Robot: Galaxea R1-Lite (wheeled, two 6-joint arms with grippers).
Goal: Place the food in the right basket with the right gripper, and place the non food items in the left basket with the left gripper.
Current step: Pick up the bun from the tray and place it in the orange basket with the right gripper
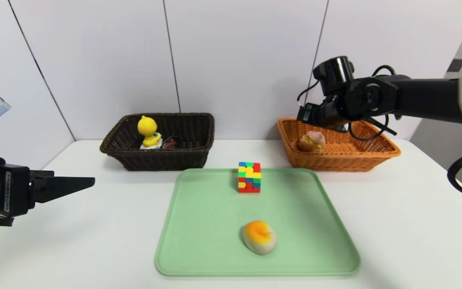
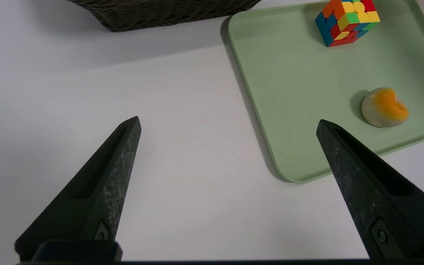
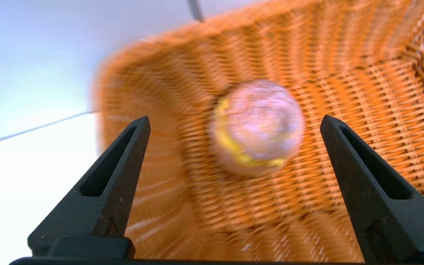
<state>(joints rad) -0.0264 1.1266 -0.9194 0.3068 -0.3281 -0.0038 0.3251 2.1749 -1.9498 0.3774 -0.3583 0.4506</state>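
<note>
Your right gripper [image 3: 235, 118], upper right of the head view, gapes wide and empty; next, the pale bun [image 1: 260, 237] lies lower centre, nearer you. Left gripper [image 2: 229, 119]: far left, spread, holding 0 things.

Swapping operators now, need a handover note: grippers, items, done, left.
Right gripper: open and empty, above the orange basket.
Left gripper: open and empty, off to the left of the green tray.
Done: pink-topped bun in the orange basket; yellow duck toy in the dark brown basket, beside something dark and red I can't make out.
Left: orange-centred bun on the tray, for the right gripper; puzzle cube, also on the tray, for the left.
</note>
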